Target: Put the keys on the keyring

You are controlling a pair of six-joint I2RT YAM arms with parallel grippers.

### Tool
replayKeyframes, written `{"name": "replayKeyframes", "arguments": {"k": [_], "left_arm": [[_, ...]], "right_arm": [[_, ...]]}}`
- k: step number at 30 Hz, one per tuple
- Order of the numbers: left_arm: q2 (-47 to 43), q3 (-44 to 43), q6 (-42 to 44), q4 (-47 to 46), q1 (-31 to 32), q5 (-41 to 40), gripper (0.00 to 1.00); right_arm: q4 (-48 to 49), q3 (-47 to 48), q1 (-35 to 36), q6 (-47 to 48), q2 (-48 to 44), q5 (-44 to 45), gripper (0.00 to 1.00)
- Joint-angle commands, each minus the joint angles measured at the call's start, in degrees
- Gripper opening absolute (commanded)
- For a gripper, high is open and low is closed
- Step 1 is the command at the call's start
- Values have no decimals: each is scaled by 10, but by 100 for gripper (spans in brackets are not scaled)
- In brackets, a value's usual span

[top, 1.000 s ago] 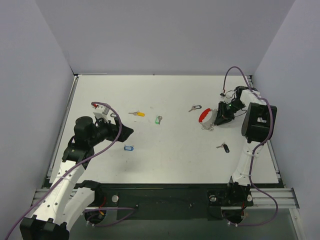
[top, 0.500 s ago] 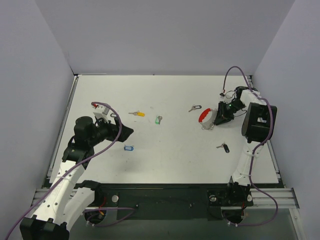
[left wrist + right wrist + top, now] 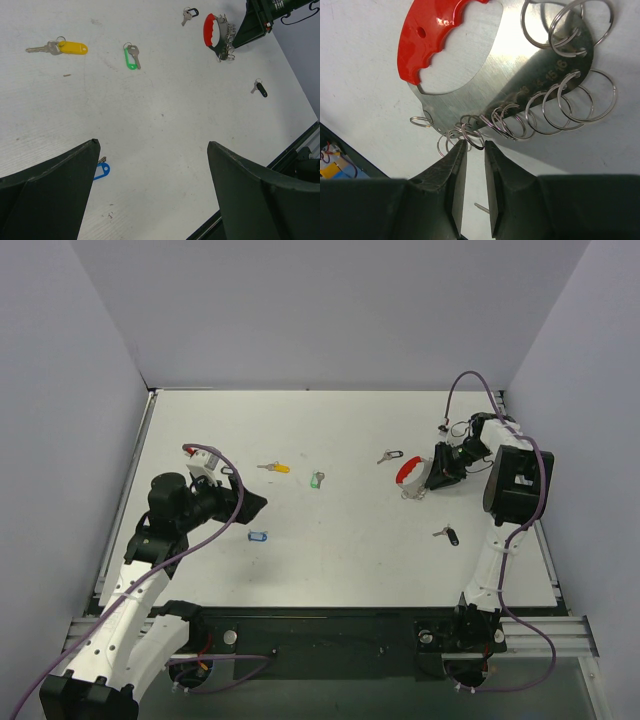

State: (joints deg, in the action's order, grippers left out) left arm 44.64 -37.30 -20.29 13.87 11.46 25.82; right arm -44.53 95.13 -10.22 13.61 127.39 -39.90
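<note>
The keyring, a red plastic band (image 3: 432,35) on a silver plate hung with several wire rings (image 3: 560,102), lies at the right of the table (image 3: 408,471). My right gripper (image 3: 475,145) is nearly closed, its tips pinching one small ring at the plate's edge; in the top view it (image 3: 432,472) sits just right of the band. The keys lie loose: yellow-tagged (image 3: 277,468), green-tagged (image 3: 316,480), blue-tagged (image 3: 258,536) and two black-tagged (image 3: 390,455) (image 3: 449,534). My left gripper (image 3: 152,145) is open and empty, above the table beside the blue-tagged key (image 3: 101,171).
The white table is walled at the back and both sides. A black rail (image 3: 330,625) runs along its near edge. In the left wrist view the yellow-tagged (image 3: 70,47) and green-tagged (image 3: 131,56) keys lie ahead, the keyring (image 3: 209,29) far right.
The red band has shifted very slightly up and left with my right gripper. The left arm and the keys have not moved.
</note>
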Motion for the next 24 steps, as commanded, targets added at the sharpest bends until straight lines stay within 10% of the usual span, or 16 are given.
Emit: {"name": "replayKeyframes", "arguments": {"k": [1,24], "left_arm": [[-4,-5,10,-24,-2,11,100],[-3,-5,10,-28,-2,14,94]], "right_arm": [[-29,1,8,11,-13,2,18],[-23,0,34,47,-44,47,0]]}}
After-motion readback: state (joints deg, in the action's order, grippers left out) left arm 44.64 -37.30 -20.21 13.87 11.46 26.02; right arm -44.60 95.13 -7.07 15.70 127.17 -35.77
